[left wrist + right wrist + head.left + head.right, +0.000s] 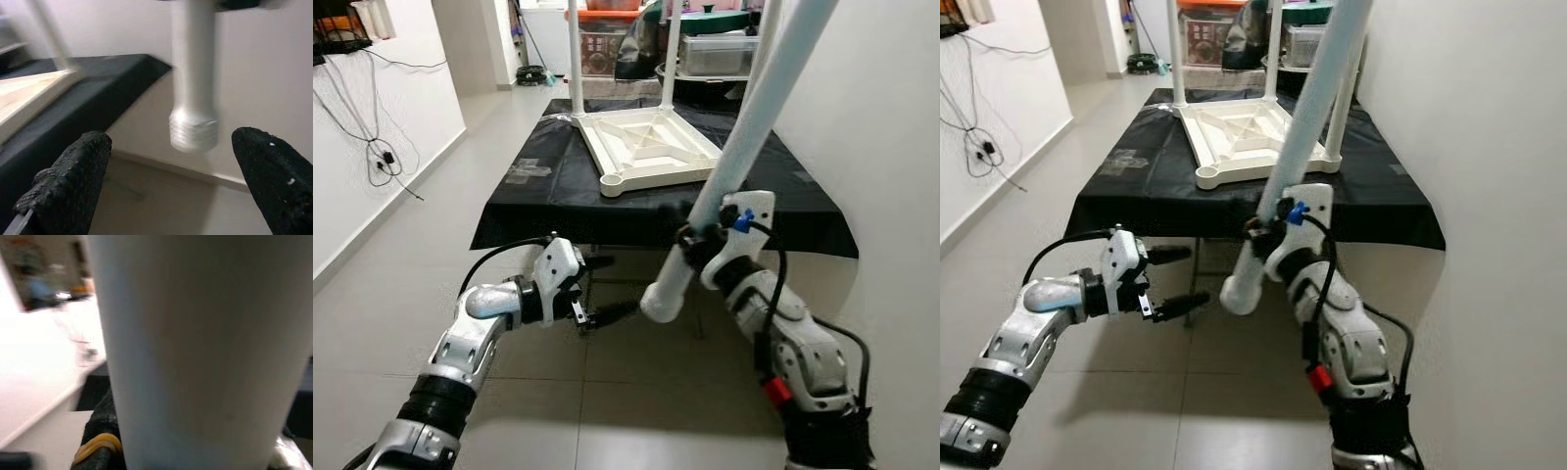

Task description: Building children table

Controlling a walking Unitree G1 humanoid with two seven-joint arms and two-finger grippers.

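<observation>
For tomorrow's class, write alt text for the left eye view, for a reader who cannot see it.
The right pincer holds a long white table leg tilted, threaded end down, before a black-covered table. On that table lies an upturned white tabletop with legs already fitted. The left pincer hangs open, low, near the leg's end.

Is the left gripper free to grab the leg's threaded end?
Probably yes: left gripper is open beside the leg's threaded end, open air between them; the right gripper grips the leg higher up.

Table leg [744, 157]: smooth white plastic, threaded end. Tabletop [651, 147]: matt white plastic. Cloth [538, 186]: black, matt. Fingertips [73, 181]: rough black rubber. Floor tiles [607, 392]: semi-glossy.
</observation>
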